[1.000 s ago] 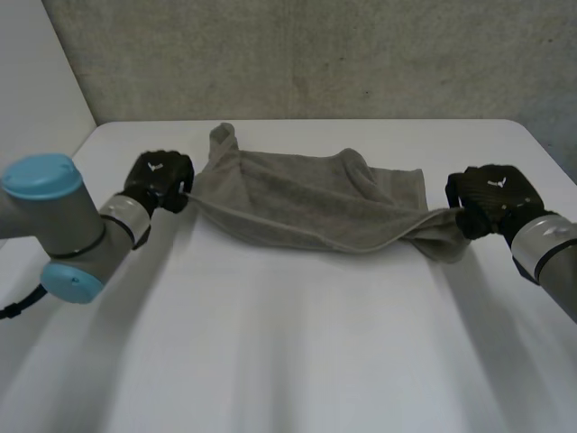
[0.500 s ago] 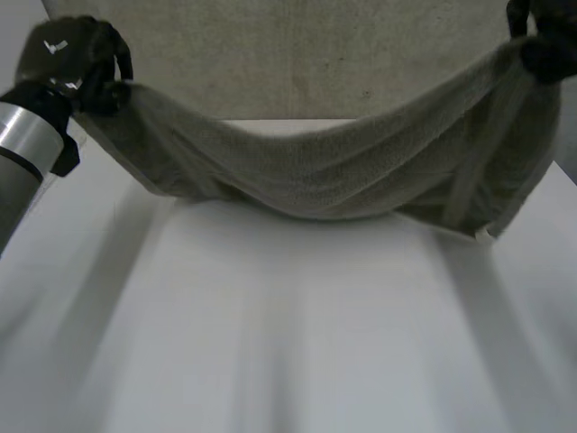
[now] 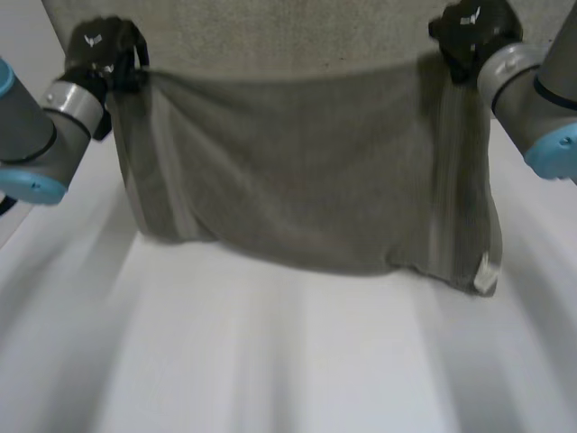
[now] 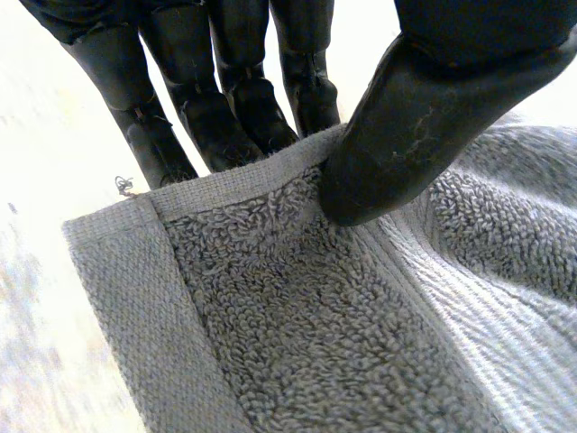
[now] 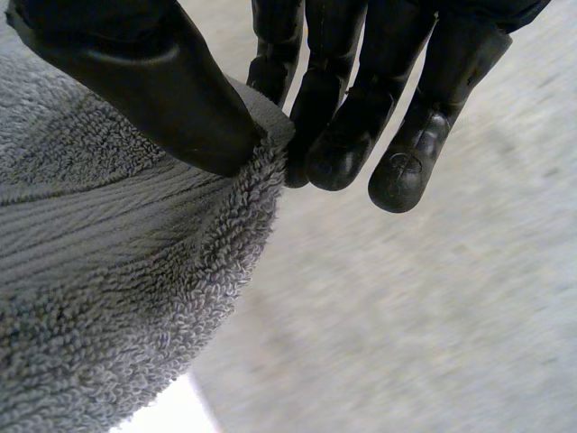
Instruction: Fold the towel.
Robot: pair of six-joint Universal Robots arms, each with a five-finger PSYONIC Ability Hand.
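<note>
Towel (image 3: 306, 171) now hangs spread flat above the table (image 3: 270, 361), where it lay bunched 1 second ago. The left hand (image 3: 101, 54) and right hand (image 3: 469, 27) each pinch 1 top corner, thumb against fingers (image 4: 225, 117). It looks ready to lay down and fold.

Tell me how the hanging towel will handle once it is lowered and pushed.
Probably floppy: the towel hangs limp between the left robot hand and right robot hand. Its looped pile looks grippy, so it likely won't slip. Pushed on the table, it would likely bunch.
</note>
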